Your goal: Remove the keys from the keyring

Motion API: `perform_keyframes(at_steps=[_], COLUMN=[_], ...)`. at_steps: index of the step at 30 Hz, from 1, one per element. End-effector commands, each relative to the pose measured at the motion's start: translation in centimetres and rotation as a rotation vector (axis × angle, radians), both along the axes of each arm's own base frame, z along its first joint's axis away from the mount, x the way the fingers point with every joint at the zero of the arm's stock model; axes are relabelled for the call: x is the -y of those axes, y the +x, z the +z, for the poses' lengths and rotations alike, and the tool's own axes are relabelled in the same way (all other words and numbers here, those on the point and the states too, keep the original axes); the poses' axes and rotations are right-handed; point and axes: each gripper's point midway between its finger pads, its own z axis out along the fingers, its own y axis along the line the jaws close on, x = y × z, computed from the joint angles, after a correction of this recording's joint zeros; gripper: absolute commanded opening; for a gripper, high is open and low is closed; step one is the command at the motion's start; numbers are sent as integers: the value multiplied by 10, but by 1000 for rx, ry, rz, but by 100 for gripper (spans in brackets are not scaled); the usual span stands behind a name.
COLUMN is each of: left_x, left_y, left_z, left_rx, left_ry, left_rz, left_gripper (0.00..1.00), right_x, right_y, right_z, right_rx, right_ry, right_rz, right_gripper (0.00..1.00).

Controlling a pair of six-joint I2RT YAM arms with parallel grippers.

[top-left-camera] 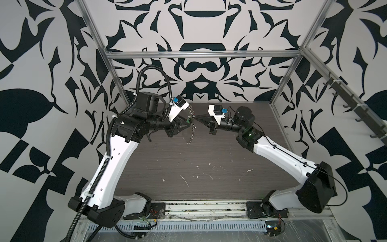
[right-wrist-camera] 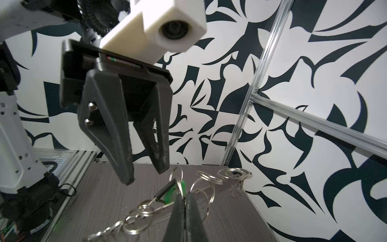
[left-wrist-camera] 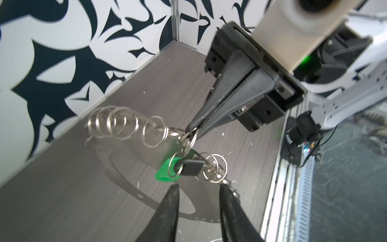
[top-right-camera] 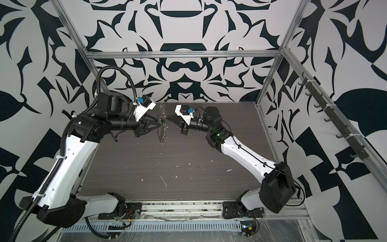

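The dark key (left-wrist-camera: 190,167) with its green tag (left-wrist-camera: 164,172) hangs on the keyring (left-wrist-camera: 175,132), which is held in the air above the surface (top-left-camera: 209,159). The right fingers (left-wrist-camera: 217,100) are pinched on one of its silver split rings. The left fingers (left-wrist-camera: 168,209) stand apart just beside the key.

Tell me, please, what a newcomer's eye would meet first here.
The bold black-and-white patterned walls surround everything. Above the dark table, the shut right hand pinches the keyring, strung with silver rings, in the air. The open left hand faces the green-tagged key hanging on it.
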Motion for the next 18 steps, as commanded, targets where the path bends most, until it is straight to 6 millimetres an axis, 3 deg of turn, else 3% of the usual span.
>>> perform_keyframes(at_steps=[1,7,15,18], left_x=[0,0,11,13], left_y=[-7,-13,-5,-4], left_z=[23,28,10,9], left_rx=[138,23,-141,-176], left_ry=[-64,-107,-109,-117], left_rz=[-61,-104,-134,-133], left_gripper=[36,37,36,31], right_x=[9,11,12,11], right_y=[-27,-33,-34,-34], right_z=[38,37,41,42], right_rx=[140,166,176,176], right_ry=[53,38,42,43], right_rz=[70,86,84,82], right_gripper=[0,0,0,0])
